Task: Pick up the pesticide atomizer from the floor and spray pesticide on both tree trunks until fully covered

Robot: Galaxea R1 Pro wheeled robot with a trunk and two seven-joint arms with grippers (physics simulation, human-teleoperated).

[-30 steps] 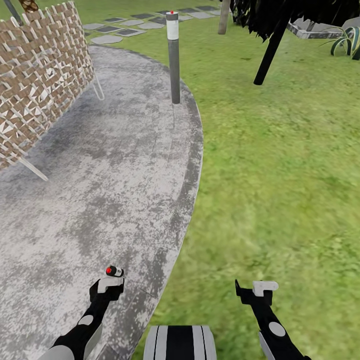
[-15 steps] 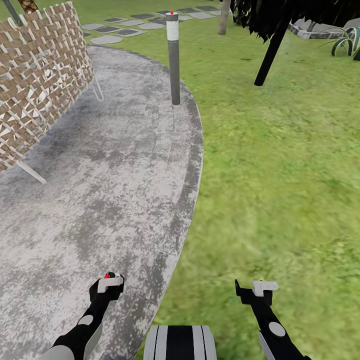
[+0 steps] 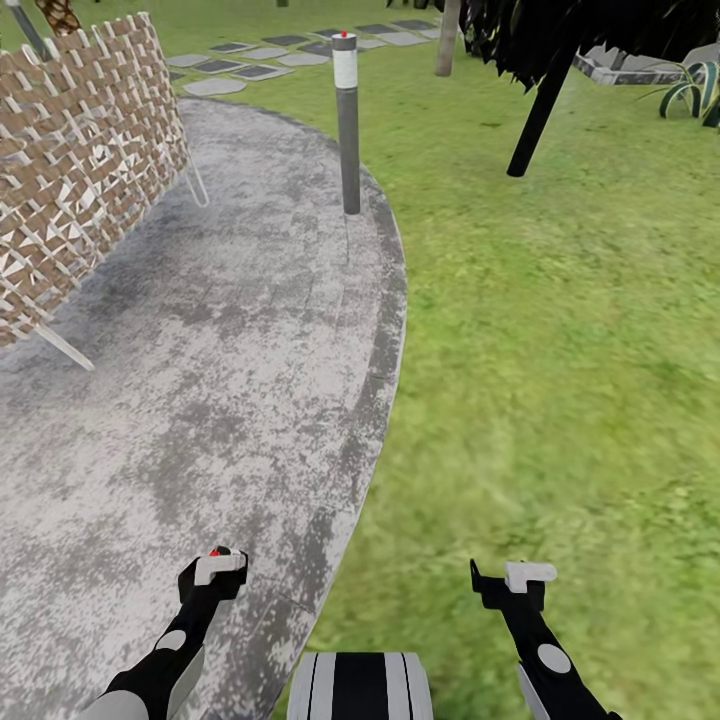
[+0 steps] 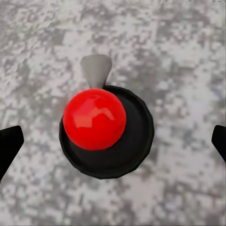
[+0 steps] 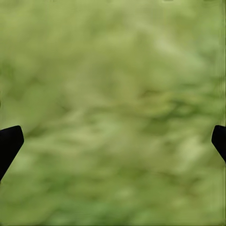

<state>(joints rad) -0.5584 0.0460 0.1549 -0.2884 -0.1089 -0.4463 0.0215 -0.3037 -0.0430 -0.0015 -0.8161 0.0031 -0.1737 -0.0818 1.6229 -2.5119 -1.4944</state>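
Nearest, the left gripper hangs over the grey concrete floor with its fingers spread wide. The pesticide atomizer stands directly beneath it, its dark round cap and red knob centred between the fingertips but untouched. The right gripper is likewise spread and empty above the lawn. Further on, a woven screen borders the paving, and a tall dark-grey post with a pale band stands at its curved edge. Beyond lie stepping slabs and a tan tree trunk.
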